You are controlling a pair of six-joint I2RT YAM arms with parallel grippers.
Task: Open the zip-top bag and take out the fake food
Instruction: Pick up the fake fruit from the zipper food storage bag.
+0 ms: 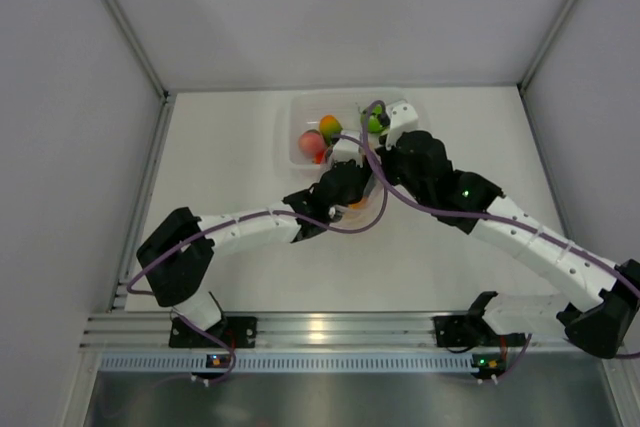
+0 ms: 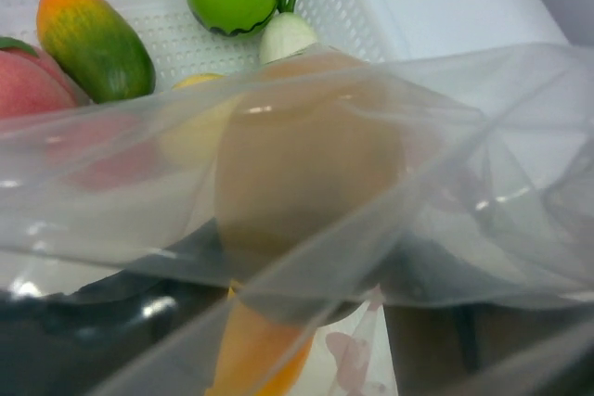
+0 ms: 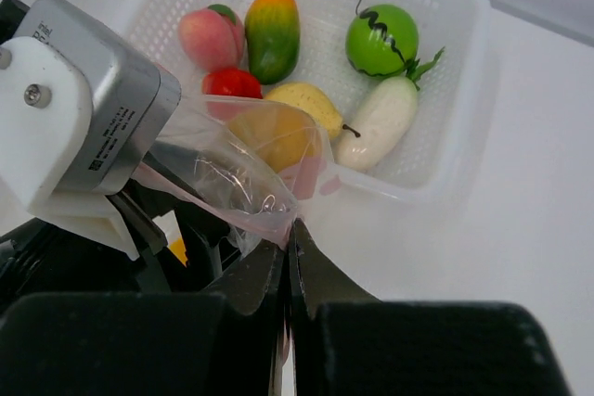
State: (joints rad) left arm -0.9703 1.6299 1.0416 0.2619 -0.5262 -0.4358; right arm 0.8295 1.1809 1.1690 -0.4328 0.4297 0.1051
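The clear zip-top bag [image 3: 223, 173] hangs between both grippers just in front of the white basket [image 3: 459, 141]. My right gripper [image 3: 292, 224] is shut on its pink zip edge. My left gripper [image 1: 342, 185] is pushed into the bag, so the film [image 2: 483, 136] covers most of its view. A long orange fake food [image 2: 264, 350] sits between its dark, spread fingers, and they seem to hold it. In the basket lie more fake food: a peach [image 3: 209, 36], a mango [image 3: 272, 32], a green round piece [image 3: 380, 39], a white radish [image 3: 379, 122], a tomato and a lemon.
The basket [image 1: 295, 112] stands at the back centre of the white table, close to the rear wall. Grey walls close in the table on the left, right and back. Both arms cross the middle, with purple cables looping over them.
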